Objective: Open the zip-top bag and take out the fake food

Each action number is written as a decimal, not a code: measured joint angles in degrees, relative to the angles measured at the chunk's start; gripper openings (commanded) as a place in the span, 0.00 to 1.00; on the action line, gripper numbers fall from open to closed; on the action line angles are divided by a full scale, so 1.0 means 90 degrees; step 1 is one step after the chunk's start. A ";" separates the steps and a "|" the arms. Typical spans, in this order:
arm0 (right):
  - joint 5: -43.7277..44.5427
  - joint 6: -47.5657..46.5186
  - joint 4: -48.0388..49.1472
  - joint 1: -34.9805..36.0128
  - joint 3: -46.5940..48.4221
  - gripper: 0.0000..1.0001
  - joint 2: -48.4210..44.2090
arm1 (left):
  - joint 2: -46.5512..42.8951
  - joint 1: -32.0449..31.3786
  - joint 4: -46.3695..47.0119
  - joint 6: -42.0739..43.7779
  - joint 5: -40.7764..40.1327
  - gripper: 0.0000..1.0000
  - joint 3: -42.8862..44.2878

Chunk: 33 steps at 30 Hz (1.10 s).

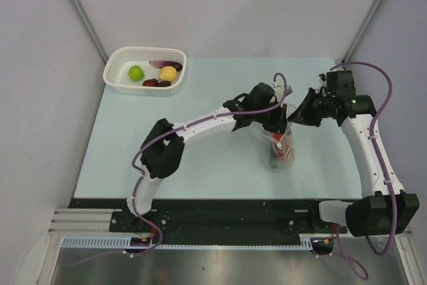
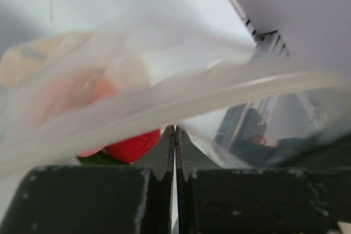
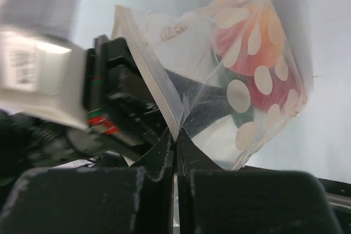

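Seen from above, our two arms meet over the right part of the pale bench [image 1: 200, 171], both at the zip-top bag [image 1: 280, 146]. The bag stands roughly upright, its base on or just above the bench; we cannot tell which.

Our left gripper [image 2: 175, 131] has its fingers pressed together inside the bag's mouth, reaching toward the food. Our right gripper [image 3: 175, 135] is clamped on the bag's rim, pinching the film where the strip runs down to its tips. Only the right gripper holds the mouth.

The fake food [image 3: 249, 45] sits inside the bag: red and orange pieces with something dark green beneath. More toys, including a lime green one [image 1: 136, 73] and a yellow one [image 1: 169, 73], lie in a white mesh basket [image 1: 110, 79] at the far left corner, well apart from the bag.

We judge this to be the removing step. The strip looks partly spread, and the bag is already open. Next, the left gripper should open and grasp a piece of food while the right keeps hold of the rim, without tearing the film or letting it slip.
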 measured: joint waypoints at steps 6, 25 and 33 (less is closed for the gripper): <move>-0.0046 -0.0005 0.0027 -0.0253 -0.0119 0.00 0.0027 | 0.0347 -0.0155 -0.0359 0.0155 -0.0248 0.07 -0.0056; 0.0005 -0.0340 -0.0221 -0.0622 -0.0401 0.00 0.0024 | 0.0590 -0.0787 -0.0695 0.0680 -0.1860 0.73 -0.0112; 0.0049 -0.0420 -0.0287 -0.0670 -0.0656 0.00 -0.0029 | 0.0879 -0.1022 -0.0758 0.0942 -0.2492 0.69 -0.0078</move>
